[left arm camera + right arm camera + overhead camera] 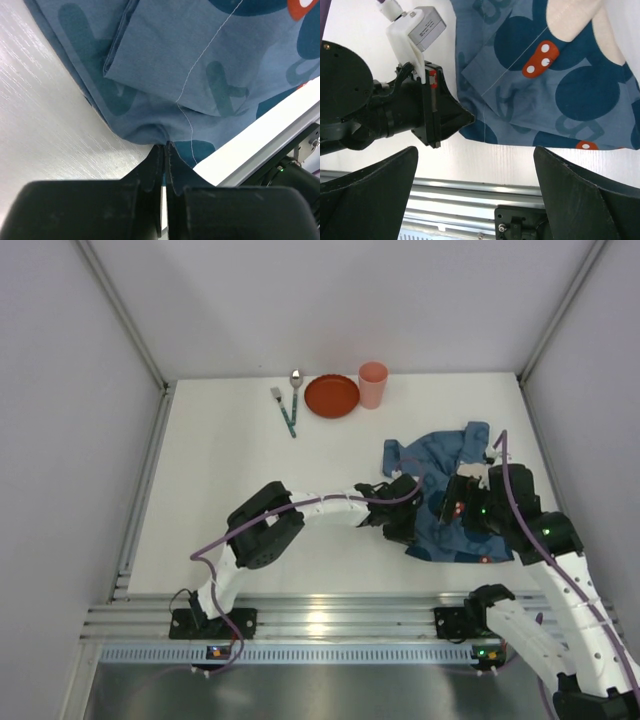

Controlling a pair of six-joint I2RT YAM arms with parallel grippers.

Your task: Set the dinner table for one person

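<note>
A crumpled blue printed cloth mat (440,465) lies on the white dinner table (230,470) at the near right. It also shows in the left wrist view (200,65) and the right wrist view (555,80). My left gripper (404,526) (166,146) is shut on the mat's near left edge, with cloth pinched between the jaws. Its black tip shows in the right wrist view (462,119). My right gripper (466,504) (475,152) is open and empty, hovering over the mat's near edge.
At the far edge stand a red plate (331,396) and a pink cup (373,384), with a fork (281,407) and a spoon (294,390) to their left. A metal rail (330,615) runs along the near edge.
</note>
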